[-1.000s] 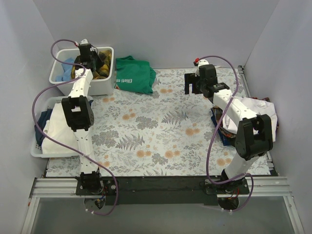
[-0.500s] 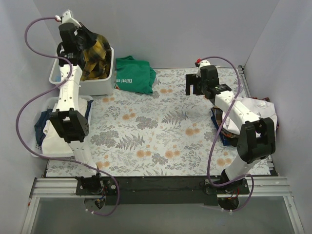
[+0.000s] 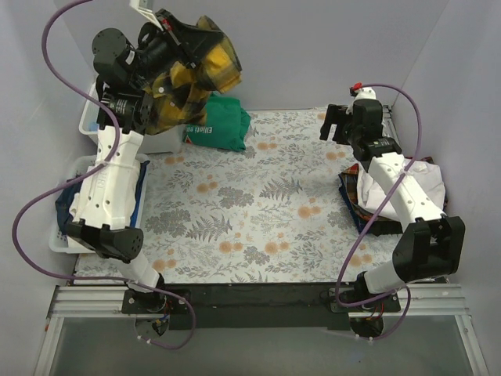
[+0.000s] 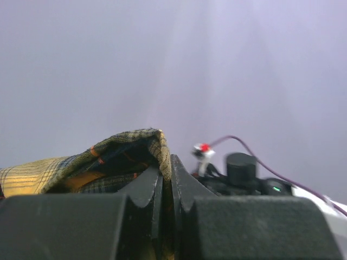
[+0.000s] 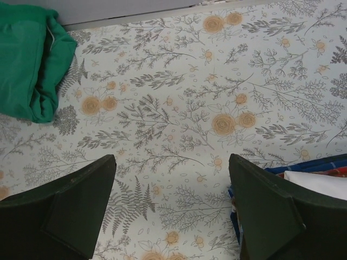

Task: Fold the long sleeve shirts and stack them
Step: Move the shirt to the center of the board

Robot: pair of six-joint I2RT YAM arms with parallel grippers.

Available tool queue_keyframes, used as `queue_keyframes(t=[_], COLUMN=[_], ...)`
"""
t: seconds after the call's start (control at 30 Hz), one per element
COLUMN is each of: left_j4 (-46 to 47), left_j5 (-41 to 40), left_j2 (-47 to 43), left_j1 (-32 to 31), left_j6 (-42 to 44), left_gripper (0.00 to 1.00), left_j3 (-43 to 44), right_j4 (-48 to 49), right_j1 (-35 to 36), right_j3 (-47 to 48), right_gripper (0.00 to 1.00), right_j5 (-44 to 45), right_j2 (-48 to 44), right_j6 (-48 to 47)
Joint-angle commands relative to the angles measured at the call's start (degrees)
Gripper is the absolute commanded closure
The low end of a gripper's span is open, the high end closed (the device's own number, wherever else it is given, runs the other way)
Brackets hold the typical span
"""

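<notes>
My left gripper (image 3: pixel 182 33) is raised high at the back left and is shut on the yellow-and-black plaid flannel shirt (image 3: pixel 192 82), which hangs bunched from it over the white bin (image 3: pixel 160 141). In the left wrist view the plaid cloth (image 4: pixel 119 149) is pinched between the closed fingers (image 4: pixel 181 181). A white shirt (image 3: pixel 419 178) lies on a pile at the right edge. My right gripper (image 3: pixel 337 125) is open and empty above the floral table at the back right; in its wrist view the fingers (image 5: pixel 81 195) are wide apart.
A green T-shirt (image 3: pixel 225 125) with white lettering lies at the back of the floral tablecloth (image 3: pixel 250 211); it also shows in the right wrist view (image 5: pixel 30 59). A white basket (image 3: pixel 63 235) of clothes sits at the left edge. Blue and dark garments (image 3: pixel 364 211) lie under the white shirt.
My left gripper has lifted the plaid shirt up out of the bin and swung it rightward. My right arm has moved right and back.
</notes>
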Motion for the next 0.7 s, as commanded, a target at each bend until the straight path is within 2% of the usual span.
queue_keyframes(t=[0.0,0.17,0.27,0.3,0.33,0.37,0.4,0.43,0.5,0.53,0.6,0.63,0.67], left_j4=[4.9,4.9,4.9,4.8,4.2,2.6,-0.1,-6.5,-11.5,-14.3,-13.9,-12.5,-11.6], left_j5=[10.2,13.9,14.9,15.0,14.7,13.6,10.8,3.5,-6.3,-16.4,-25.8,-35.3,-39.1], left_j2=[-6.3,-9.7,-12.3,-13.2,-15.5,-16.5,-18.0,-19.3,-24.1,-25.8,-33.2,-35.8,-37.8], left_j1=[-6.8,-14.1,-17.1,-18.0,-18.7,-20.1,-21.0,-21.8,-23.8,-24.1,-24.2,-24.3,-24.2], left_j6=[-1.3,-1.3,-2.5,-2.6,-1.9,-0.7,1.2,6.4,9.8,10.7,10.8,10.5,9.4], left_gripper=[1.00,1.00,1.00,0.57,0.47,0.46,0.46,0.43,0.40,0.40,0.39,0.37,0.32], left_j3=[-0.7,-5.4,-14.7,-21.0,-25.2,-28.6,-31.4,-37.0,-41.6,-45.8,-51.7,-53.9,-58.2], right_j4=[0.9,0.0,-0.5,-0.5,-0.5,-0.5,-0.5,-0.5,-0.5,-0.5,-0.5,-0.3,0.2], right_j1=[-2.2,-6.6,-9.4,-10.0,-10.2,-10.6,-10.8,-10.8,-10.9,-10.9,-11.0,-10.9,-10.9], right_j3=[-1.5,-2.6,-3.4,-3.7,-3.9,-4.3,-4.5,-4.7,-5.3,-5.4,-5.5,-5.5,-5.5], right_gripper=[0.07,0.07,0.07,0.07,0.07,0.07,0.08,0.08,0.08,0.08,0.08,0.08,0.08], right_j5=[-0.1,-0.1,-1.3,-2.4,-2.7,-3.0,-3.0,-3.0,-2.8,-2.8,-3.3,-4.2,-5.4], right_j2=[-2.2,-3.1,-3.5,-3.6,-3.7,-3.8,-3.8,-3.8,-3.9,-4.0,-3.9,-3.8,-3.7], right_j6=[3.4,6.8,9.6,10.0,10.2,10.4,10.5,10.5,10.1,10.1,9.1,8.6,7.6])
